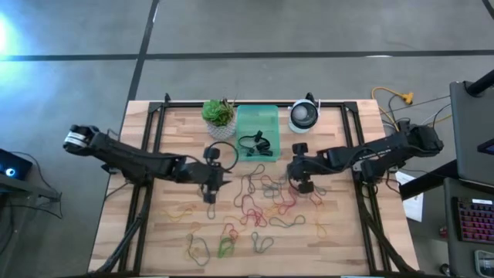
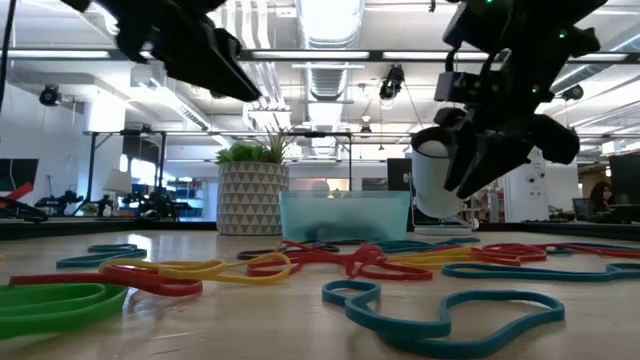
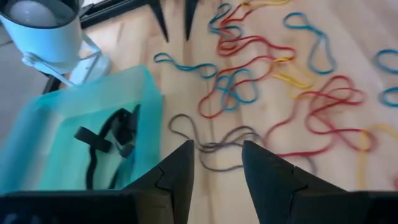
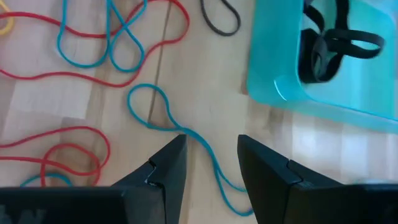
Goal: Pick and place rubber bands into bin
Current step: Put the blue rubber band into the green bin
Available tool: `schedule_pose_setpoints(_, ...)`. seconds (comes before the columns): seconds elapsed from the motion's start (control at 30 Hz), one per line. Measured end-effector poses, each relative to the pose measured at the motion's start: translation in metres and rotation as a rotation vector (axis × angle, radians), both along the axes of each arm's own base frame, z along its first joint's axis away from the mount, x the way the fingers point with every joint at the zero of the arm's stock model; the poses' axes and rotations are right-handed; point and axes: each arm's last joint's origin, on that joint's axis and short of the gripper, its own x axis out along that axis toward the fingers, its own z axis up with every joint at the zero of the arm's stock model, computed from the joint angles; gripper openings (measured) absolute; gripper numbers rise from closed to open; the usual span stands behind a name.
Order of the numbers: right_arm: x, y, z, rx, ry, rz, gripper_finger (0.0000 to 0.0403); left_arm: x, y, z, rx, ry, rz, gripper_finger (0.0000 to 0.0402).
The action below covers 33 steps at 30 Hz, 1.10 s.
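1. Wooden slats make up the bench (image 1: 154,232), which stands on a grey floor, with an open office hall behind it in the low view.
2. Above the bench's middle, just beside the near left corner of the bin (image 1: 257,131), the left pincer (image 1: 210,184) hangs with its jaws apart and nothing between them; its wrist camera looks down on a thin dark band (image 3: 211,146) lying flat right ahead of its fingers (image 3: 177,171).
3. Opposite it, the right pincer (image 1: 302,179) is also parted and empty, hovering over the pile with a blue band (image 4: 186,140) running between its fingers (image 4: 165,168).
4. Spreading outward from both, the rubber bands (image 1: 262,202) lie loose over the middle and front of the bench, red, blue, yellow, green and dark, many crossing or tangled.
5. I judge them very light, limp and thin: they will sag, stretch and drag neighbours along. Best hold looks to be a single strand where a loop lies clear of others, pinched low against the wood.
6. At the back, the mint-green bin holds a few black bands (image 4: 329,43) and is otherwise mostly bare.
7. Flanking it stand a potted plant (image 1: 218,116) and a round white device (image 1: 304,116).
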Motion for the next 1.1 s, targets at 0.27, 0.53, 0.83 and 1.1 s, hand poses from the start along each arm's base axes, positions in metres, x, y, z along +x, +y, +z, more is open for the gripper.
schedule_pose_setpoints(0.27,0.012,-0.015,-0.028,0.053,0.118,0.04,0.0137,-0.025,-0.01,0.0,-0.074,-0.038,-0.024,0.0121)
schedule_pose_setpoints(0.53,0.028,-0.024,-0.048,0.066,0.202,-0.004,0.0137,-0.036,-0.014,-0.003,-0.105,-0.044,-0.042,0.0121)
schedule_pose_setpoints(0.83,0.032,-0.034,-0.052,0.205,0.231,-0.037,0.0136,-0.043,-0.015,-0.015,-0.185,-0.003,-0.041,0.0121)
schedule_pose_setpoints(1.1,0.029,-0.042,-0.053,0.261,0.24,-0.069,0.0136,-0.045,-0.017,-0.017,-0.239,0.025,-0.038,0.0121)
